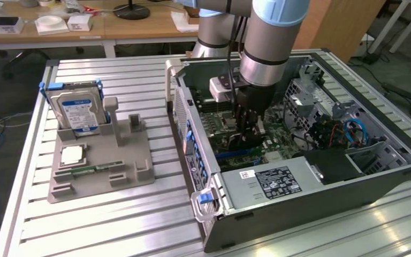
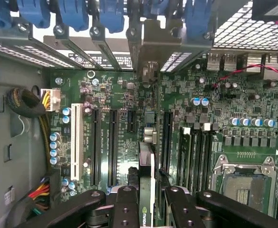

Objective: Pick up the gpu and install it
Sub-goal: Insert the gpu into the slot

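Observation:
My gripper [image 1: 247, 140] reaches down into the open computer case [image 1: 191, 115], just above the green motherboard [image 1: 223, 142]. In the wrist view the gripper [image 2: 150, 202] is shut on the gpu [image 2: 146, 166], a thin black card seen edge-on between the two black fingers [image 2: 127, 206]. The card stands upright over the motherboard [image 2: 129, 95], in line with the expansion slots [image 2: 112, 147]. Its metal bracket end [image 2: 150, 52] points toward the slot covers at the case's rear wall. Whether the card's lower edge sits in a slot is hidden.
On the slatted table at the exterior view's left, a grey fixture [image 1: 130, 166] carries a blue-labelled hard drive [image 1: 81, 110], a small chip [image 1: 73, 155] and a green memory stick [image 1: 91, 170]. Inside the case are the power supply [image 1: 277, 182], cables [image 1: 352, 131] and an empty processor socket [image 2: 245, 183].

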You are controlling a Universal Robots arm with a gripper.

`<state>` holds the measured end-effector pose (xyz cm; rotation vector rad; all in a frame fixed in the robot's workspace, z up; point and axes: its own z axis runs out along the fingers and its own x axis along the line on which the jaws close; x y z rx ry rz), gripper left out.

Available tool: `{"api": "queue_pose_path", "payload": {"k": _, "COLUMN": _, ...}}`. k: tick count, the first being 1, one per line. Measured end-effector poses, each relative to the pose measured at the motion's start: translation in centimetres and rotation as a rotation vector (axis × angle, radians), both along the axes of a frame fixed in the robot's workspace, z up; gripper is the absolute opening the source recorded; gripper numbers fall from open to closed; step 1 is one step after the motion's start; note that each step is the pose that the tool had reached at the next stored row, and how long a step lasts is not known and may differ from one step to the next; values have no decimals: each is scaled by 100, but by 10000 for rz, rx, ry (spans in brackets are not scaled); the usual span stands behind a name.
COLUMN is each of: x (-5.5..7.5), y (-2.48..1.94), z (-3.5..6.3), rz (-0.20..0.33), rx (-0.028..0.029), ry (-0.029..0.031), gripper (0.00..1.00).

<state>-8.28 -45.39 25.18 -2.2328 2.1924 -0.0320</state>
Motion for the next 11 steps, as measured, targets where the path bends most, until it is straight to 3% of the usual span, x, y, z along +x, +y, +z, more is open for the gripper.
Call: {"api": "queue_pose_path", "payload": {"k": 11, "x": -26, "y": -1, "z": 26, "rz": -1, "rx": -12, "ry": 2, "gripper": 26}}
